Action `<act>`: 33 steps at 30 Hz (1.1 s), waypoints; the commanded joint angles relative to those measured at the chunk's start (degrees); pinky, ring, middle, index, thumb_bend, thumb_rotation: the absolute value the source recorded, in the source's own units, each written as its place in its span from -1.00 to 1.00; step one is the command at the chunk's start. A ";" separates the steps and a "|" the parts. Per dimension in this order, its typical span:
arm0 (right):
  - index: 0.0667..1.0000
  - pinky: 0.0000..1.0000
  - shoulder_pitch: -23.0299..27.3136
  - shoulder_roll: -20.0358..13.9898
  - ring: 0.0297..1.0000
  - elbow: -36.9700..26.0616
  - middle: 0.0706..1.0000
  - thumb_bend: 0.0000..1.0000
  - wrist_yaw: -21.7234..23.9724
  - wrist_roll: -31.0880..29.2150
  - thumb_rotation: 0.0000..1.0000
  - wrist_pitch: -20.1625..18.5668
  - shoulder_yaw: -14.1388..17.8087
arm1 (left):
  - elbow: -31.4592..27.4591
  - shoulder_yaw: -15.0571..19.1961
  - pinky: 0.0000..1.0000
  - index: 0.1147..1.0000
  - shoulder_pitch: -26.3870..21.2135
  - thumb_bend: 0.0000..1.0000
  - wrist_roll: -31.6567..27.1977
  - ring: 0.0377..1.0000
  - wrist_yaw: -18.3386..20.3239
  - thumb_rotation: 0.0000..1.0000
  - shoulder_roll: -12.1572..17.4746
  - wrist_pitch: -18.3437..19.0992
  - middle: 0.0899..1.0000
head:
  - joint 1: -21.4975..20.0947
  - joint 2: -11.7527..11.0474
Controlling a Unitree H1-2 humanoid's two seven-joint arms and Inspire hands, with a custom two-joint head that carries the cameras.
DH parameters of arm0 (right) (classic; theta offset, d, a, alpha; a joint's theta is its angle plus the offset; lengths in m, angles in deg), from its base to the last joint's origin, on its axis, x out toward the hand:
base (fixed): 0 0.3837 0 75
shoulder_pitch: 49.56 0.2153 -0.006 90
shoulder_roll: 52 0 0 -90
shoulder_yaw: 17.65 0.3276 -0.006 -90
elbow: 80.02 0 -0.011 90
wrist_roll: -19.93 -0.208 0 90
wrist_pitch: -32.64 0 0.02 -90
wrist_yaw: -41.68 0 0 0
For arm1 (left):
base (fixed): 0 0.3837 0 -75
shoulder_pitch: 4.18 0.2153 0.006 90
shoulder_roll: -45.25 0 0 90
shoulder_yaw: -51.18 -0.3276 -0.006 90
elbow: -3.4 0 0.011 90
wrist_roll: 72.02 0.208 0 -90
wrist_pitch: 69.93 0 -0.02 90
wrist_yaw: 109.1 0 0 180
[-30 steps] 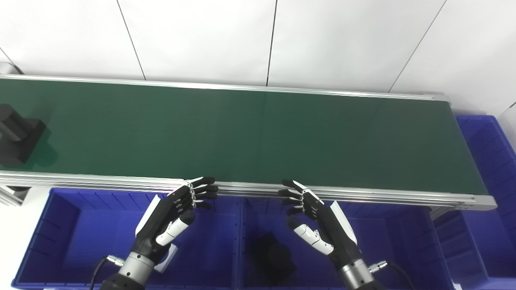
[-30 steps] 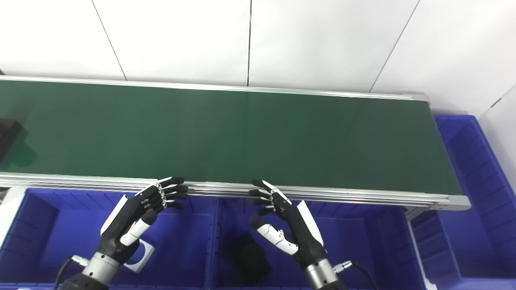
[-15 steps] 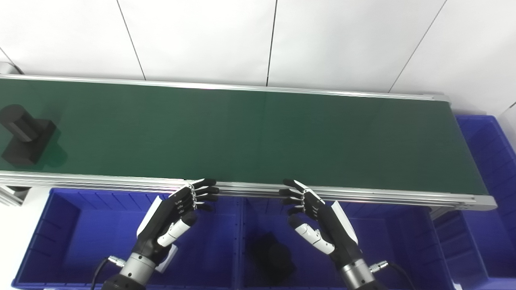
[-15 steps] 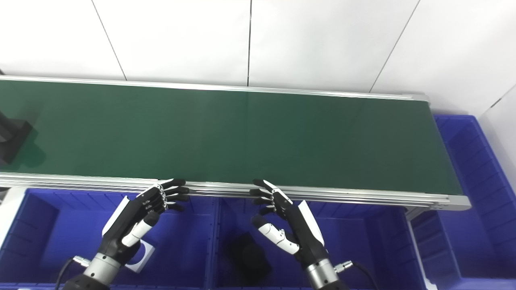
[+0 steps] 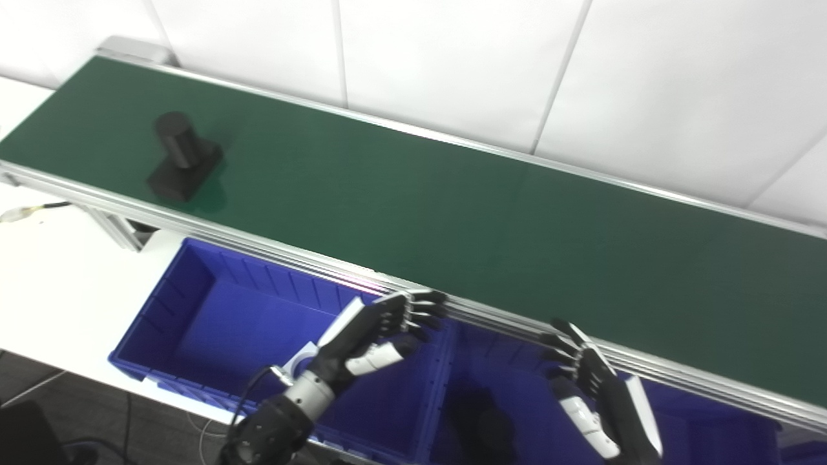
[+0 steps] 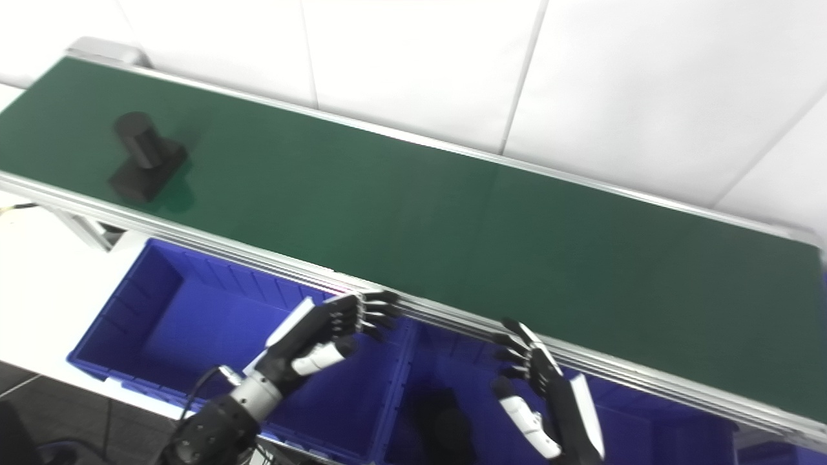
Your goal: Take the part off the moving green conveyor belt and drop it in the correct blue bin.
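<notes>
A black part (image 5: 179, 158), a cylinder standing on a square base, rides on the green conveyor belt (image 5: 452, 219) at its far left end; it also shows in the right eye view (image 6: 143, 159). My left hand (image 5: 371, 332) is open and empty over the left blue bin (image 5: 194, 310), just below the belt's near rail. My right hand (image 5: 594, 394) is open and empty over the middle blue bin (image 5: 504, 361). Both hands are far to the right of the part.
A dark part (image 6: 446, 426) lies in the middle bin. The belt's aluminium near rail (image 5: 271, 248) runs between the bins and the belt. A white table (image 5: 58, 271) lies left of the bins, with a cable (image 5: 26, 210) on it. A white wall stands behind the belt.
The camera has swung left and tilted, so the whole picture has shifted. The black part has ridden rightward along the belt. Both hands stay open by the near rail.
</notes>
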 commanded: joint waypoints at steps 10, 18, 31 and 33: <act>0.76 0.27 1.19 -0.95 0.46 3.28 0.57 0.02 0.27 -2.03 0.51 6.95 1.03 | 3.07 -1.00 0.26 0.51 -1.69 0.72 2.13 0.40 -2.49 0.57 -1.34 -4.14 0.43 | 4.82 -5.10; 0.79 0.29 1.58 -1.02 0.47 4.69 0.59 -0.25 0.37 -2.58 0.31 6.90 1.28 | 6.34 -1.19 0.23 0.48 -2.80 0.67 2.98 0.38 -3.66 0.51 -1.93 -6.63 0.42 | 5.92 -7.94; 0.79 0.28 2.94 -1.18 0.49 7.80 0.60 -0.29 0.38 -2.85 0.28 8.55 1.66 | 9.43 -1.25 0.21 0.47 -4.43 0.70 3.02 0.37 -4.09 0.46 -2.33 -7.69 0.40 | 6.16 -9.72; 0.78 0.28 3.08 -1.27 0.49 7.93 0.61 -0.27 0.51 -2.94 0.30 8.69 1.75 | 9.75 -1.34 0.21 0.47 -4.69 0.69 3.31 0.37 -4.20 0.46 -2.38 -7.91 0.41 | 6.09 -9.85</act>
